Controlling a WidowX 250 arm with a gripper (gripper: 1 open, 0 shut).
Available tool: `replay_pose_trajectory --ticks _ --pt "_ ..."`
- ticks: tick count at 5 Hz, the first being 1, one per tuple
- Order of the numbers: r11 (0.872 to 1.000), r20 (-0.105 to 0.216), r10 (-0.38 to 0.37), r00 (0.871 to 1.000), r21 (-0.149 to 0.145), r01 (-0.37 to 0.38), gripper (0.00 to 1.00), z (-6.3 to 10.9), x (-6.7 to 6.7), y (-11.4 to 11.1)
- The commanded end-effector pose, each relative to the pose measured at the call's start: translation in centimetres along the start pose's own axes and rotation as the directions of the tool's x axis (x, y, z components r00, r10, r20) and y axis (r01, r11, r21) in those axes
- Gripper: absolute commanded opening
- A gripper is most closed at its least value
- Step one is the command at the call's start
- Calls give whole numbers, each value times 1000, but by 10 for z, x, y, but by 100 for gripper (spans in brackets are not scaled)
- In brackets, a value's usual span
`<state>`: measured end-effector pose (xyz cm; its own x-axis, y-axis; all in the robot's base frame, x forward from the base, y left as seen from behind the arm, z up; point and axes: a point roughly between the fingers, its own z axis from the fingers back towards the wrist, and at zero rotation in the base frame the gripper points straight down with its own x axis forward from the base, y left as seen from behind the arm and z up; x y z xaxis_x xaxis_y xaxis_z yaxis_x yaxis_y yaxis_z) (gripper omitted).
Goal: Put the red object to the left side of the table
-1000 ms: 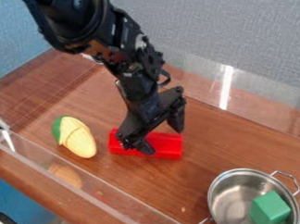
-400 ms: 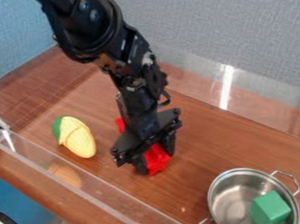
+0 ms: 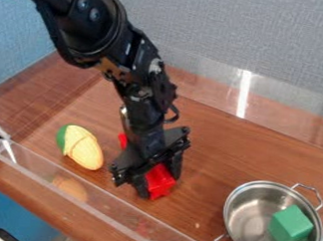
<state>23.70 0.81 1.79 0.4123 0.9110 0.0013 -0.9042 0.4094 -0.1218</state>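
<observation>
The red object [image 3: 158, 181] is a red block near the middle front of the table [image 3: 72, 89], largely covered by the black gripper [image 3: 149, 175]. The gripper points straight down over it, with its fingers shut on the block's sides. Only the block's lower right end and a sliver behind the fingers show. The black arm rises from there toward the upper left of the view.
A yellow-green corn toy [image 3: 80, 147] lies just left of the gripper. A steel pot [image 3: 270, 223] at the front right holds a small green cube [image 3: 291, 229]. Low clear acrylic walls [image 3: 82, 189] edge the table at the front and back.
The gripper closed on the red block, and the block turned from lying crosswise to pointing toward the front. The hand shifted slightly toward the front.
</observation>
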Motion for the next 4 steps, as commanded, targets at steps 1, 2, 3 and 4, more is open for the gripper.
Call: replay_pose_trajectory --ticks 1,2,3,4 --pt "999 30 -21 999 -26 22 0 12 6 1" --pt "998 41 -53 998 -21 54 0 15 8 3" --pt "996 48 -81 996 -18 82 0 20 9 4" --pt "994 52 -108 993 -18 109 0 25 11 5"
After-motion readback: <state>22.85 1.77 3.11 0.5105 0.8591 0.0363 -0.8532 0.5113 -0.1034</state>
